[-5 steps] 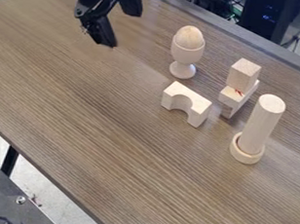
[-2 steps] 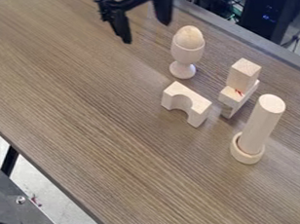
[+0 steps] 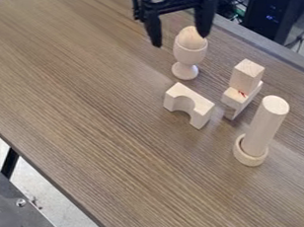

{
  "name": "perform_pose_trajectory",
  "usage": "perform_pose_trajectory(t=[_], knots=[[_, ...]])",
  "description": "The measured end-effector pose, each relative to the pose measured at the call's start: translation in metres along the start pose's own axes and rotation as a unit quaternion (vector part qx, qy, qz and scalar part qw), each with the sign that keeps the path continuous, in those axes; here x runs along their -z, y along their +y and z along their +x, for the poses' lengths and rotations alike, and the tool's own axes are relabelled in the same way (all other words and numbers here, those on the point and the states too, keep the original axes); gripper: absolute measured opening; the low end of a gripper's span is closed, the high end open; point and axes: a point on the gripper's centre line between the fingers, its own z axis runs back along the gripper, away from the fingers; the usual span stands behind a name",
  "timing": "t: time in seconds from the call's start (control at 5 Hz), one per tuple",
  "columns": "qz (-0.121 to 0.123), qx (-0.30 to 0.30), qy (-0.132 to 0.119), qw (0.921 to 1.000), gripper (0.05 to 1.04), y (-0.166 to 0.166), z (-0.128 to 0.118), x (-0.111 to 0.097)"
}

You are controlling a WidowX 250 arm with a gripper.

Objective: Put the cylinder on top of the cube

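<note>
The gripper [image 3: 180, 39] hung over the table [image 3: 101, 116] by the egg [image 3: 191, 38] in its cup [image 3: 189, 54], its fingers spread apart, released. The cylinder [image 3: 266, 124] stood upright, tilted a little, in the ring [image 3: 240, 155] at the right, and near it the cube [image 3: 247, 76] sat on a block [image 3: 233, 97]. The arch [image 3: 194, 102] lay between the cup and the cylinder, apart from both.

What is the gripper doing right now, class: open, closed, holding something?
Gripper: open, its two fingers spread apart, holding nothing.
</note>
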Motion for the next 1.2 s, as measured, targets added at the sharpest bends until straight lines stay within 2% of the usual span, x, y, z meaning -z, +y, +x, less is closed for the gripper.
perform_pose_trajectory(t=[0.2, 0.4, 1.0, 1.2], knots=[[0.003, 0.037, 0.003, 0.9993, 0.999, -0.011, -0.015, 0.001], [-0.008, 0.077, -0.006, 0.997, 0.999, -0.024, -0.033, -0.01], [-0.01, 0.182, 0.005, 0.9832, 0.999, -0.056, -0.095, -0.012], [-0.02, 0.202, 0.005, 0.9792, 0.999, -0.063, -0.109, -0.011]])
